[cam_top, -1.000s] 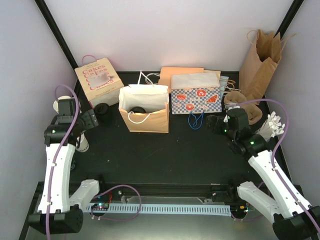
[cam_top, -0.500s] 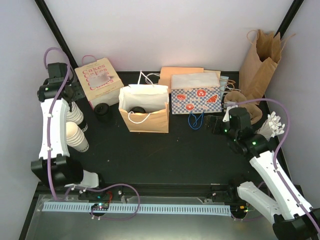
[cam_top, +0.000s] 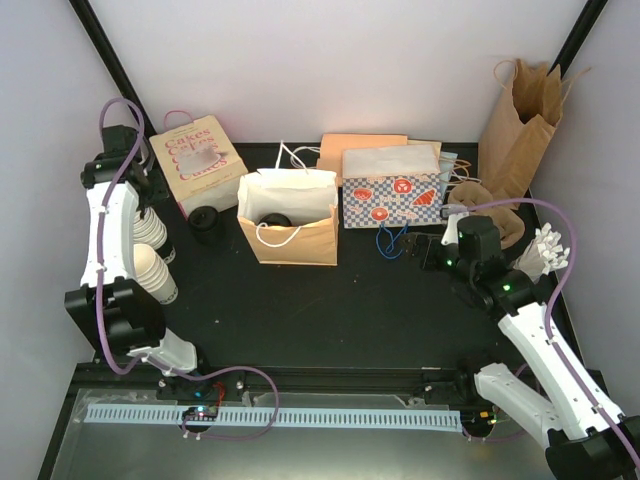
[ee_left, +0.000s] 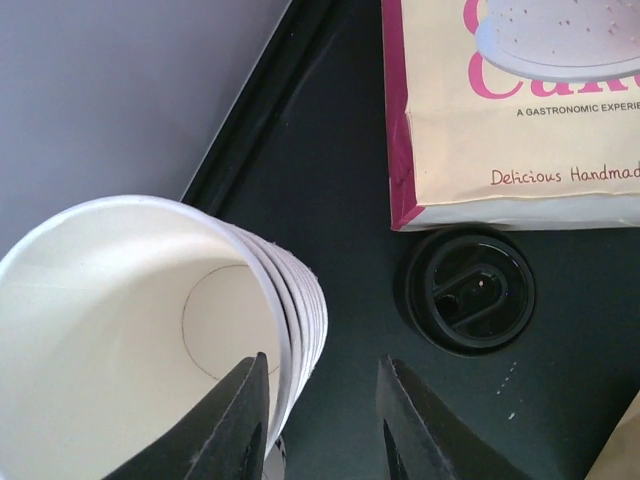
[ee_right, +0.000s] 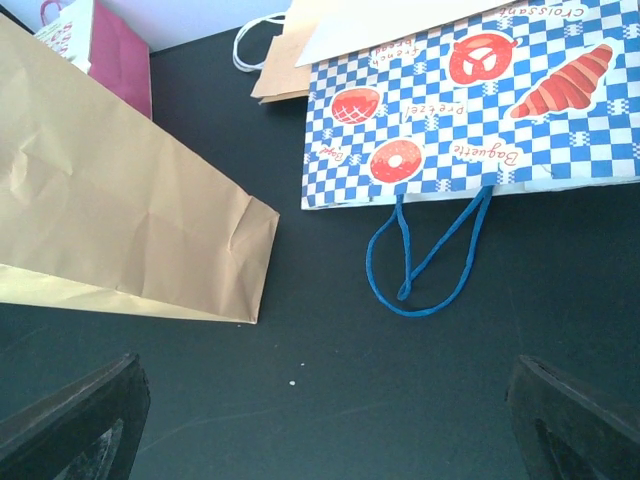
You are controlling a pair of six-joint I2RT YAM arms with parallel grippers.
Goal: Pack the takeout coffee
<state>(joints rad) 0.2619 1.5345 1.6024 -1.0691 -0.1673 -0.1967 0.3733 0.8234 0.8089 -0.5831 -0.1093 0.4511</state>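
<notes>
Left arm swung back-left; my left claw [ee_left: 322, 385] straddles cup stack [ee_left: 120, 330] rim, unclamped; right claw [ee_right: 320, 425] wide open.

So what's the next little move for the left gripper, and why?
Probably close the left gripper on the wall of the top cup in the stack. One finger sits inside its rim and the other outside, with a gap showing by the outer one. The lidded takeout coffee stands right beside the stack, by the Cakes bag, so the stack may need shifting first.
</notes>
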